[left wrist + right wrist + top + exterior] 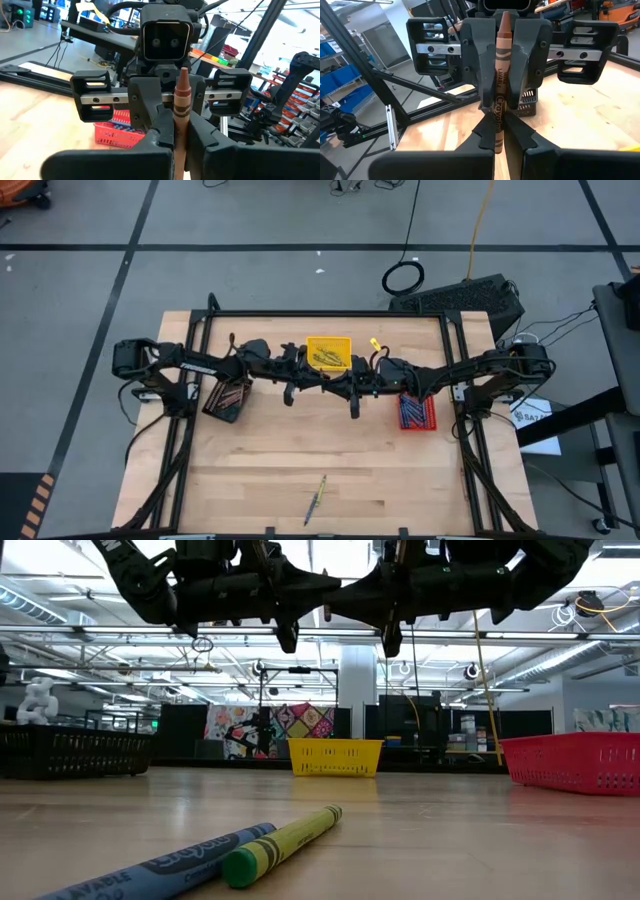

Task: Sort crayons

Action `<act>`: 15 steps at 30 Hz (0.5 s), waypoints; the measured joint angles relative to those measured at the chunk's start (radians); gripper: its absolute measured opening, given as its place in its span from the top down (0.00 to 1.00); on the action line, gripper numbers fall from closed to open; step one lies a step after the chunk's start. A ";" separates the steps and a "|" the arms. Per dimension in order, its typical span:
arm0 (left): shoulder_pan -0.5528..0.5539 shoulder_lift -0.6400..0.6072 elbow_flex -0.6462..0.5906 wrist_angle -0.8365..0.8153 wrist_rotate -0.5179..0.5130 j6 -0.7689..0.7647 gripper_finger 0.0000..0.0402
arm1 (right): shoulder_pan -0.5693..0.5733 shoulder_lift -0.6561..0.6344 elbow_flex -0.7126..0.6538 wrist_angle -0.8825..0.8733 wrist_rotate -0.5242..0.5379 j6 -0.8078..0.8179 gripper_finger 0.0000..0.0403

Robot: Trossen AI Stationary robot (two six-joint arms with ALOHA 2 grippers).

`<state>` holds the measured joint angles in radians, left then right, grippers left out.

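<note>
**Watcher:** Where are your pincers, and what have they got?

**Me:** Both meet above the middle of the table, at the centre of the high view. My left gripper (pixel 181 137) and my right gripper (pixel 499 135) face each other, and each has its fingers closed tight on the same brown crayon (pixel 501 75), which stands upright between them. It looks like a handover, with both of us clamped on it for the moment.

**Watcher:** How far along is the sorting?

**Me:** Most of it seems done. The black tray (pixel 227 397), left of centre in the high view, has brownish sticks in it. The yellow tray (pixel 328 352), top centre, holds yellow ones, and the red tray (pixel 417 413), right of centre, holds blue ones.

**Watcher:** What's left?

**Me:** The brown crayon I'm holding, which I judge belongs in the black tray. Then two lie touching on the bare wood at the bottom centre: a blue crayon (pixel 165 865) and a yellow crayon (pixel 282 844), large in the low view's lower left. I see no others loose.
</note>
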<state>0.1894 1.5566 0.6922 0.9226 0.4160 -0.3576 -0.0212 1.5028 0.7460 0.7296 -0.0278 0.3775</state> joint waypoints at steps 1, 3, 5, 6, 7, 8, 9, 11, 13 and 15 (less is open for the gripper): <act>0.000 0.000 0.000 0.000 0.000 0.000 0.97 | 0.000 0.000 0.000 0.000 0.000 0.000 1.00; 0.000 0.000 0.000 0.000 0.001 0.000 0.96 | 0.000 0.000 0.000 0.000 0.000 0.000 1.00; 0.000 0.000 0.000 0.000 0.001 0.000 0.95 | 0.000 0.000 0.000 0.000 0.000 0.000 1.00; 0.000 0.000 0.000 0.000 0.001 0.000 0.95 | 0.000 0.000 0.000 0.000 0.000 0.000 1.00; 0.000 0.000 0.000 0.001 0.001 0.000 0.96 | 0.000 0.000 0.000 0.000 0.000 0.000 1.00; 0.000 0.000 0.000 0.001 0.001 0.000 0.96 | 0.000 0.000 0.000 0.000 0.000 0.000 1.00; 0.000 0.000 0.000 0.001 0.001 0.000 0.96 | 0.000 0.000 0.000 0.000 0.000 0.000 1.00; 0.000 0.000 0.000 0.001 0.001 0.000 0.97 | 0.000 0.000 0.000 0.000 0.000 0.000 1.00; 0.000 0.000 0.000 0.001 0.001 0.000 0.97 | 0.000 0.000 0.000 0.000 0.000 0.000 1.00; 0.000 0.000 0.000 0.002 0.001 0.000 0.97 | 0.000 0.000 0.000 0.000 0.000 0.000 0.98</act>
<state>0.1894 1.5566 0.6922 0.9244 0.4171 -0.3580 -0.0212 1.5028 0.7460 0.7299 -0.0280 0.3771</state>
